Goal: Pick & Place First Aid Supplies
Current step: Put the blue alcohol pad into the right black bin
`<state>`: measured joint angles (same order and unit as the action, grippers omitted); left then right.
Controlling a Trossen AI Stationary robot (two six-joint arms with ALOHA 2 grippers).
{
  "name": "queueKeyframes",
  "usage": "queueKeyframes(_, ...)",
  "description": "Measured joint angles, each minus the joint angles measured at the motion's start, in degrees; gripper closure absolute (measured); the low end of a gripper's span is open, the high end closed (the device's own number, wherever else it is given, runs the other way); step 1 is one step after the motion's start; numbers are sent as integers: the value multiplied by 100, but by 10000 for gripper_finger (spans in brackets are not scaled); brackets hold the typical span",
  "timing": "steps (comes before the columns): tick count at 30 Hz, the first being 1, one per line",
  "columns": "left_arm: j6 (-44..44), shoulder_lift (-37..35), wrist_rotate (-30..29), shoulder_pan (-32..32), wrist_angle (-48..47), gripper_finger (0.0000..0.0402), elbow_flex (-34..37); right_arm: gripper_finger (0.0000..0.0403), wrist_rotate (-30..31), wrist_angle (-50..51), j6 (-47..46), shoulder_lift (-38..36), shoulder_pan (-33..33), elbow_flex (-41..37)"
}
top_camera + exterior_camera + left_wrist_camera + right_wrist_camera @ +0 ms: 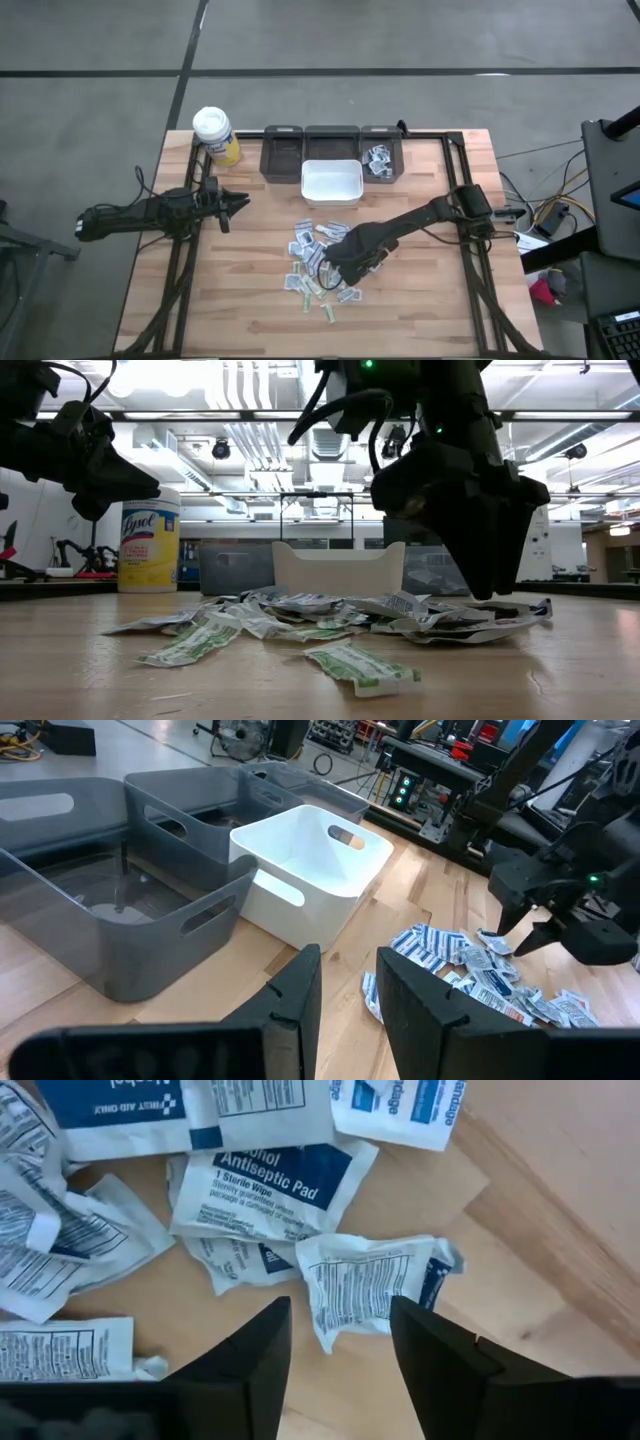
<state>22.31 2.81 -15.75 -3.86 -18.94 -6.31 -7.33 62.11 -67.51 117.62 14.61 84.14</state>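
The right arm reached diagonally across the wooden counter (420, 290), its elbow out by the right edge and its wrist bent down so the right tool (338, 262) hung just above the heap of first aid supplies (318, 262), fingers spread apart and gripping nothing. Directly under those fingers lay a crumpled white packet (372, 1283) printed in small black text, its long axis running roughly across the gap between the fingers, with a flatter blue-banded antiseptic pad packet (270, 1190) just beyond it. The supplies were thin paper sachets and strips, wrinkled, overlapping and pointing every which way in the middle of the counter, a few green-printed strips (362, 665) straggling toward the near edge. The left arm lay stretched level over the left side, well apart from the heap, its left tool (240, 202) aimed right with its fingers parted on nothing. Farther back stood a smooth white bin (332, 181) before three grey bins (332, 140).
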Motion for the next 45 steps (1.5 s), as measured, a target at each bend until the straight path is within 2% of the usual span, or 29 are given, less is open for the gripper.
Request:
queueKeyframes(14,0,0,0,1,0,307,0,280,-48,-70,192,191,-27,-2)
queueKeyframes(29,0,2,1,0,0,307,0,389,-72,-66,217,191,-26,-2)
queueKeyframes(37,0,1,0,-1,0,307,1,394,-169,13,214,179,-28,-1)
queueKeyframes(45,0,0,1,0,0,307,1,394,-170,638,298,162,-28,390)
